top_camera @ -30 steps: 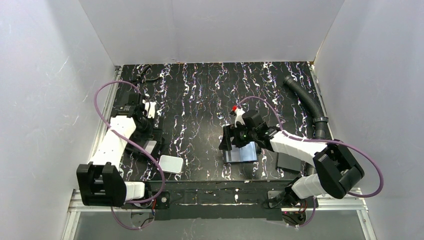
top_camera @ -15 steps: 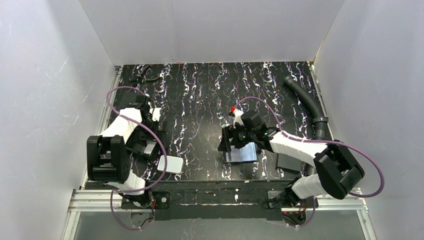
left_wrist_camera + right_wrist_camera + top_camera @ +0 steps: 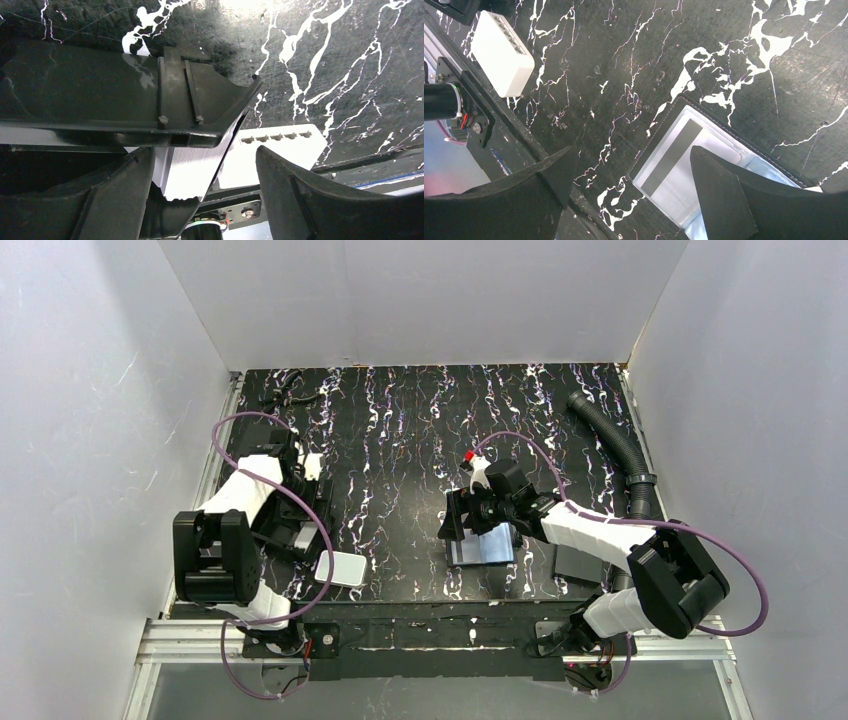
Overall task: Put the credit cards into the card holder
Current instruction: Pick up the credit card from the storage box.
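In the left wrist view a light grey credit card [image 3: 192, 170] stands tilted in a black stand [image 3: 100, 100], between the spread fingers of my left gripper [image 3: 202, 152]. Its right finger [image 3: 300, 195] is still apart from the card, and the left one is beside the card's edge. The card holder [image 3: 482, 548] lies open on the table, a second credit card [image 3: 674, 170] with a dark stripe in its clear pocket. My right gripper [image 3: 631, 160] hovers open over the holder's left edge [image 3: 664, 117], one finger [image 3: 724, 195] above the card, holding nothing.
A white rounded slab with a row of ports [image 3: 342, 568] lies just right of the left gripper, also in the wrist views [image 3: 272, 155] [image 3: 501, 52]. A flat black plate [image 3: 575, 562] sits right of the card holder. A corrugated black hose [image 3: 615, 450] runs along the right edge.
The left arm folded up, its elbow raised, and its gripper came down at the black stand, the jaws narrowing round the card. The right arm has barely moved.
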Available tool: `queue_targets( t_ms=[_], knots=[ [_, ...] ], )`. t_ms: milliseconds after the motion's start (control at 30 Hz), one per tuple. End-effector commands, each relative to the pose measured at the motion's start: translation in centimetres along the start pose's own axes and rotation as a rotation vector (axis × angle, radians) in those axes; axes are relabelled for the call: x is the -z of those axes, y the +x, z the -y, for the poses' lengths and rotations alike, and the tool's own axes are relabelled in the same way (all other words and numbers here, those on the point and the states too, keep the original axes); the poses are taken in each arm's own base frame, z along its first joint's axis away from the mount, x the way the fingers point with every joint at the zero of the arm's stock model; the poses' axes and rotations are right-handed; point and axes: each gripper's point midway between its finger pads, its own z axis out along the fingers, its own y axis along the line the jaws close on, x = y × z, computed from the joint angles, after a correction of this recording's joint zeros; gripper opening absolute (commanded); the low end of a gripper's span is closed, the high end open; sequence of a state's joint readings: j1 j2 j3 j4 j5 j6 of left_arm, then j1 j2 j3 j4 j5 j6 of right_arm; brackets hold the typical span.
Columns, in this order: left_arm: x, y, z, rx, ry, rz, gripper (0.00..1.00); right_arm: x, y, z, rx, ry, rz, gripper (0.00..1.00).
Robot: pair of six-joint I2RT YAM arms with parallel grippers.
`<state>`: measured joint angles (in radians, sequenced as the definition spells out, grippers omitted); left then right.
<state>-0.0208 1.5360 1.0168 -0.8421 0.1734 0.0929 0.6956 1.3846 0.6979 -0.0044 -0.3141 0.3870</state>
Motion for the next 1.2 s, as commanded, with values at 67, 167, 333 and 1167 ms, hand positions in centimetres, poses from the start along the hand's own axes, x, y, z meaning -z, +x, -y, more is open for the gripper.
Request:
queue_targets(
  t_ms=[67, 167, 333, 1167],
  knots=[
    [1.3, 0.1, 1.1, -0.009, 0.043, 0.035, 0.67, 0.4, -1.9, -0.8, 0.032, -0.019, 0.047, 0.91],
    [1.5, 0.1, 1.0, -0.009, 0.036, 0.043, 0.63, 0.4, -1.9, -0.7, 0.031, -0.018, 0.046, 0.91],
    [1.8, 0.1, 0.9, -0.012, 0.027, 0.054, 0.54, 0.4, -1.7, -0.6, 0.03, -0.017, 0.041, 0.91],
    [2.4, 0.3, -0.4, -0.027, -0.052, 0.074, 0.08, 0.3, -1.5, -0.6, 0.023, -0.024, 0.034, 0.9]
  ],
)
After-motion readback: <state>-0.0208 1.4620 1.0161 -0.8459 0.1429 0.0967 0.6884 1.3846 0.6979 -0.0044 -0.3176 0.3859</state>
